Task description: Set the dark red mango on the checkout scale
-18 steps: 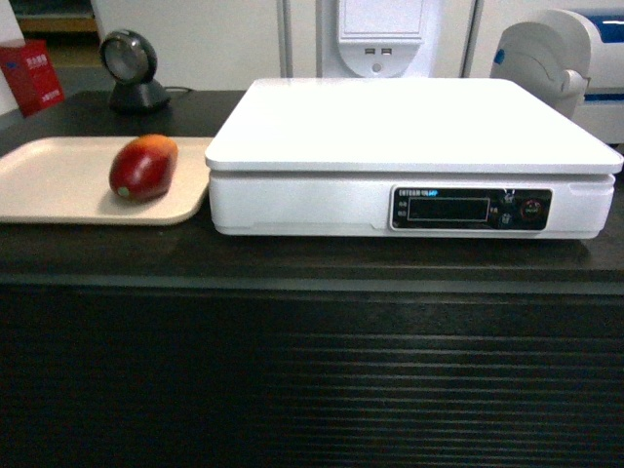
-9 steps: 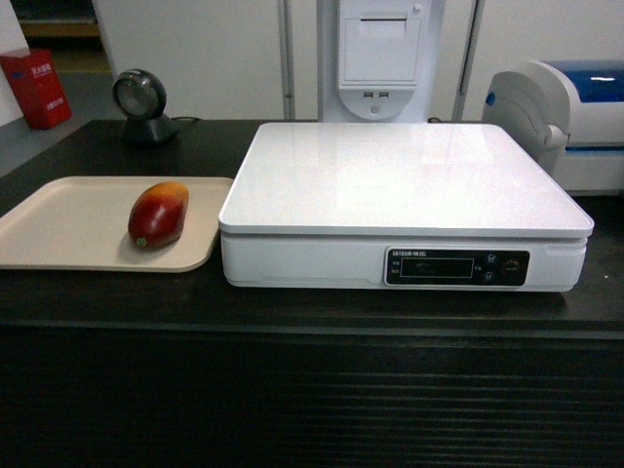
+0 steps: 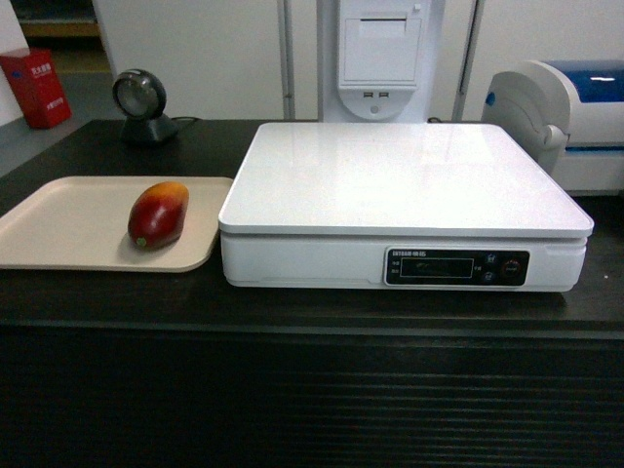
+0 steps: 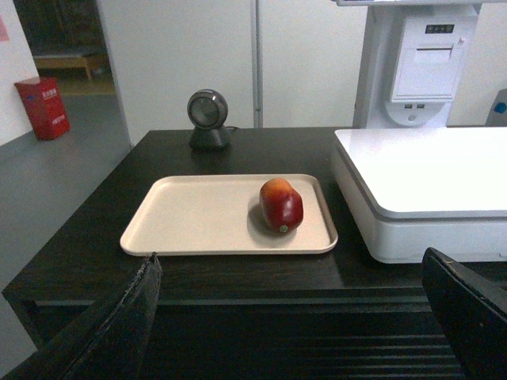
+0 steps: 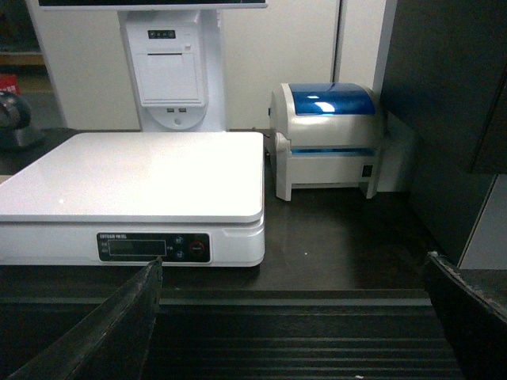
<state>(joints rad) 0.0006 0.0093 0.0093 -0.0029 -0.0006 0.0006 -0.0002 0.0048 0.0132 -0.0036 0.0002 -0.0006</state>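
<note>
The dark red mango (image 3: 158,215) (image 4: 280,206) lies on a beige tray (image 3: 58,229) (image 4: 198,218) at the left of the black checkout counter (image 3: 312,302). To its right stands the white scale (image 3: 405,175) (image 5: 135,170) (image 4: 428,170) with a bare platform and a black display panel. Neither arm shows in the head view. My left gripper (image 4: 289,317) is open, in front of the counter's ribbed face, short of the tray. My right gripper (image 5: 293,317) is open too, in front of the counter to the right of the scale's display. Both hold nothing.
A round black barcode scanner (image 3: 138,105) (image 4: 208,119) stands behind the tray. A white and blue label printer (image 3: 561,117) (image 5: 329,138) sits right of the scale. A white receipt kiosk (image 3: 380,54) rises behind the scale. A dark wall (image 5: 451,119) bounds the right end.
The head view has pulled back and risen over the first half second, showing more of the counter top. Since then nothing has moved. The mango stays on the tray.
</note>
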